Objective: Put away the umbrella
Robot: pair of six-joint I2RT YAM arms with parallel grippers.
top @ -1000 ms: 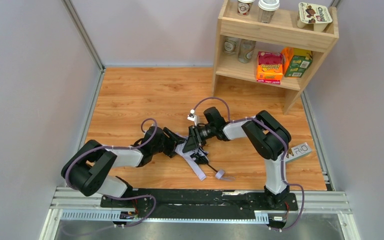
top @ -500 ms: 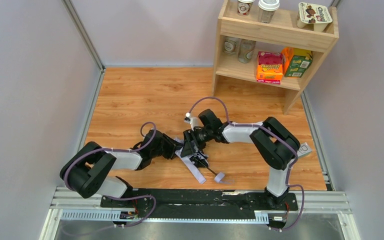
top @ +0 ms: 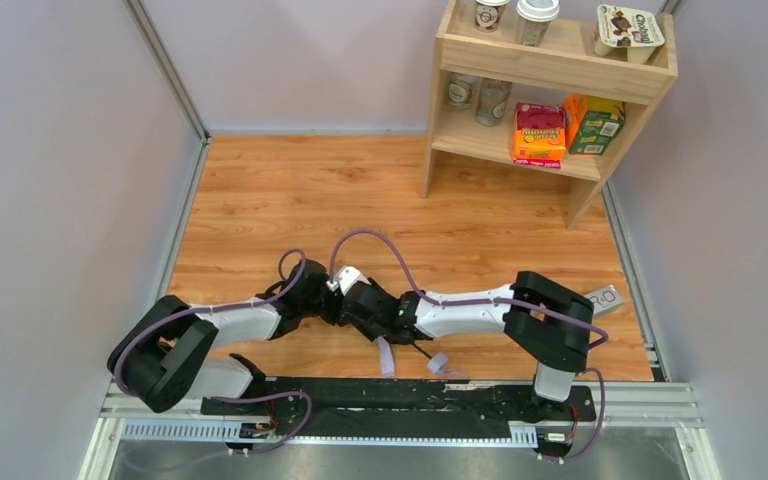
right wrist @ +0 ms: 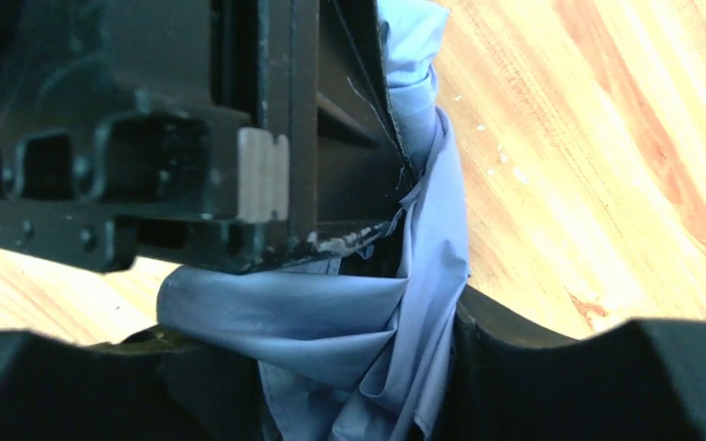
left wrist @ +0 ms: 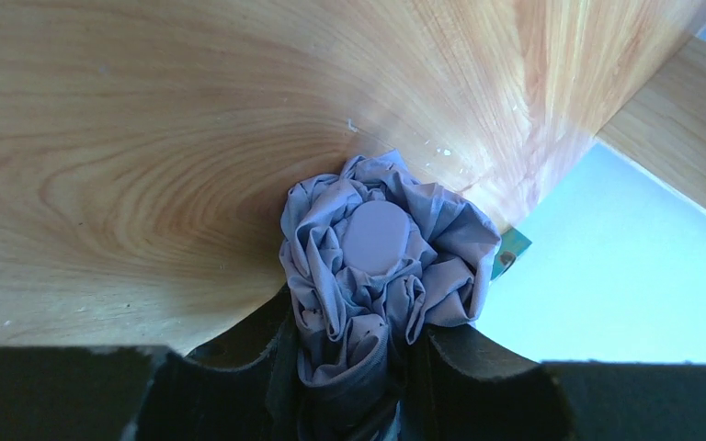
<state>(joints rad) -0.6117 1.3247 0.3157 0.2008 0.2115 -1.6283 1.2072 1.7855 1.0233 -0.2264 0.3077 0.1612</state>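
The umbrella (top: 386,356) lies folded on the wooden floor near the front rail, its pale lavender fabric and strap tab (top: 438,362) showing past the arms. In the left wrist view its round cap and bunched fabric (left wrist: 379,241) stick out between my fingers; my left gripper (left wrist: 360,331) is shut on it. My right gripper (right wrist: 358,367) sits right against the left one (top: 328,300), with folds of the umbrella fabric (right wrist: 331,322) filling the space between its fingers and touching both. In the top view the right gripper (top: 362,306) covers most of the shaft and handle.
A wooden shelf (top: 550,70) stands at the back right, holding cups and snack boxes (top: 540,133). Grey walls close in on the left and right. The black front rail (top: 400,395) runs just below the umbrella. A small label (top: 601,297) lies at the right.
My right gripper has turned and lowered a little, staying close against the left gripper. The left jaws have closed on the umbrella. The umbrella has shifted toward the front rail.
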